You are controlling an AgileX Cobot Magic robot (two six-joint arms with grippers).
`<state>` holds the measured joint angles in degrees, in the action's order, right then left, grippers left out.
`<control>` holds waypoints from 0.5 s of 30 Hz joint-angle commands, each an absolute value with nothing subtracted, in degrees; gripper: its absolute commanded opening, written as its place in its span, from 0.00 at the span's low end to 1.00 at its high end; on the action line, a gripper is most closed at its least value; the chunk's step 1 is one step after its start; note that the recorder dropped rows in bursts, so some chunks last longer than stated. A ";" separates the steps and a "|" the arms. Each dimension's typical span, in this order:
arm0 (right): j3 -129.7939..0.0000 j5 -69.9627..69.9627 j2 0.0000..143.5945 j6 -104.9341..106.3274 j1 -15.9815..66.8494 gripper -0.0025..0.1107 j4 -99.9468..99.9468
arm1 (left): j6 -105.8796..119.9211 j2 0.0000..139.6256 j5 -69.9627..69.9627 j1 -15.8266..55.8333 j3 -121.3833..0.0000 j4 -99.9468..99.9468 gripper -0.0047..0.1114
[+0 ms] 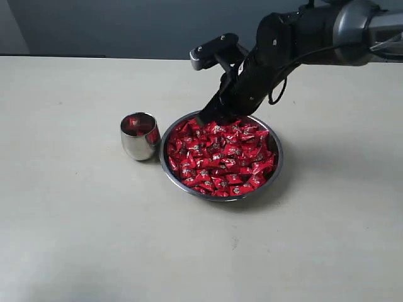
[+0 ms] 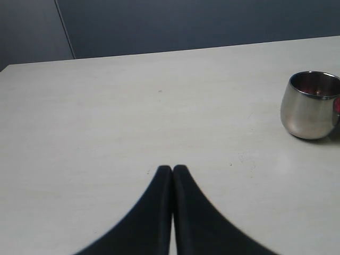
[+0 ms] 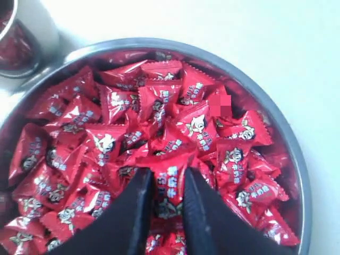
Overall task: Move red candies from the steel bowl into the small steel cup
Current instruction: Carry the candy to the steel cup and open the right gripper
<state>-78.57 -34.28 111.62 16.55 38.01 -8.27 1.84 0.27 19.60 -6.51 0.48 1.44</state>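
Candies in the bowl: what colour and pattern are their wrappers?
Shiny red candies, a small whitish print on each; clearest in the right wrist view.

Polished steel bowl (image 3: pixel 159 43), glossy red candies (image 1: pixel 220 157)

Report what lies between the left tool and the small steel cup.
Only bare table: the left wrist view shows nothing else between the shut left tool and the small steel cup.

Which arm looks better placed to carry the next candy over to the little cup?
Right. Its claw is up above the steel bowl, right beside the small steel cup, with a red candy between its fingers. The left claw sits shut over the table, holding nothing.
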 commanded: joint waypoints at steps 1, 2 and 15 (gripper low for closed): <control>-78.56 -35.46 109.23 16.37 37.77 0.08 -13.69 | 1.68 0.00 19.31 -6.20 0.00 1.55 0.04; -78.56 -35.10 109.09 17.12 38.06 0.08 -15.76 | 1.68 0.00 19.31 -6.20 0.00 1.55 0.04; -81.97 -22.81 112.17 20.94 48.84 0.08 -21.11 | 1.68 0.00 19.31 -6.20 0.00 1.55 0.04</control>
